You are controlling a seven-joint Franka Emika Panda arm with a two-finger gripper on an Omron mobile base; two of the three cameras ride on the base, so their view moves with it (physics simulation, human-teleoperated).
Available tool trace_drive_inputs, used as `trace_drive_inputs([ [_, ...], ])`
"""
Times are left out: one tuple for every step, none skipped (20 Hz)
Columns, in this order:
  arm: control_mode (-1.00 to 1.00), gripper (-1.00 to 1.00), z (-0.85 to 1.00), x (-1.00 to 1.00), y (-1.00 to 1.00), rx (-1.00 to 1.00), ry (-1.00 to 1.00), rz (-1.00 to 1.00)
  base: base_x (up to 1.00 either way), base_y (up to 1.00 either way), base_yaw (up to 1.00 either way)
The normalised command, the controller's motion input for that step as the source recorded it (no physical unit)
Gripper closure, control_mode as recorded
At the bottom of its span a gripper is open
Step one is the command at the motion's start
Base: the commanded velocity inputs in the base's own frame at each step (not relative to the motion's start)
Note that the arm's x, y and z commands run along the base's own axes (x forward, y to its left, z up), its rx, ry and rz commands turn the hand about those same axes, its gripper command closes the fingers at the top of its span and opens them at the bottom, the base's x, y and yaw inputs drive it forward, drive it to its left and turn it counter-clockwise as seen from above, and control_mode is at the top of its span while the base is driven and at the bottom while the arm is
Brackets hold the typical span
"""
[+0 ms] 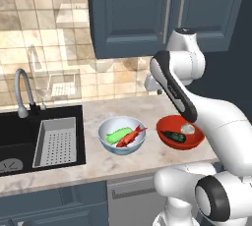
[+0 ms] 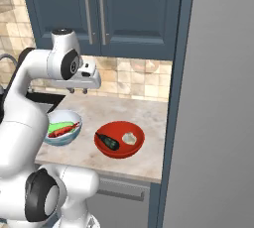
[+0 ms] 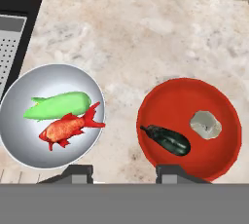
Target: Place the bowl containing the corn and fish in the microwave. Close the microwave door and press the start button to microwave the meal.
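Gripper (image 3: 124, 172) jaws apart, empty, bottom centre; glossy bowl (image 3: 19, 140) lower left looks rigid, slippery — pinch its rim, kept level

The bowl (image 1: 121, 134), round, glossy and pale white-blue, sits upright on the table (image 1: 98, 163) between the sink and a red bowl. Inside it the green corn (image 3: 59, 105) lies lengthwise, with the red-orange fish (image 3: 68, 126) just beside it, touching along its side.
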Motion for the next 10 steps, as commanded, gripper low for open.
trace_drive_inputs([
  [-1.0, -1.0, -0.04, 0.0, 0.0, 0.0, 0.0, 0.0, 0.0, 0.0, 0.0],
  [-1.0, -1.0, -0.25, -0.01, 0.14, 0.0, 0.0, -0.01, 0.0, 0.0, 0.0],
  [-1.0, -1.0, -0.41, -0.06, 0.25, -0.02, 0.0, -0.02, 0.0, 0.0, 0.0],
  [-1.0, -1.0, -0.5, -0.09, 0.26, -0.05, 0.0, -0.04, 0.0, 0.0, 0.0],
  [-1.0, -1.0, -0.56, -0.12, 0.36, -0.07, 0.0, -0.11, 0.0, 0.0, 0.0],
  [-1.0, -1.0, -0.49, -0.18, 0.31, -0.02, -0.01, -0.14, 0.0, 0.0, 0.0],
  [-1.0, -1.0, -0.49, -0.24, 0.24, 0.0, -0.01, -0.14, 0.0, 0.0, 0.0],
  [-1.0, -1.0, -0.57, -0.31, 0.31, 0.0, -0.04, -0.13, 0.0, 0.0, 0.0],
  [-1.0, -1.0, -0.66, -0.34, 0.23, 0.0, -0.05, -0.11, 0.0, 0.0, 0.0],
  [-1.0, -1.0, -0.7, -0.36, 0.26, 0.01, -0.05, -0.09, 0.0, 0.0, 0.0],
])
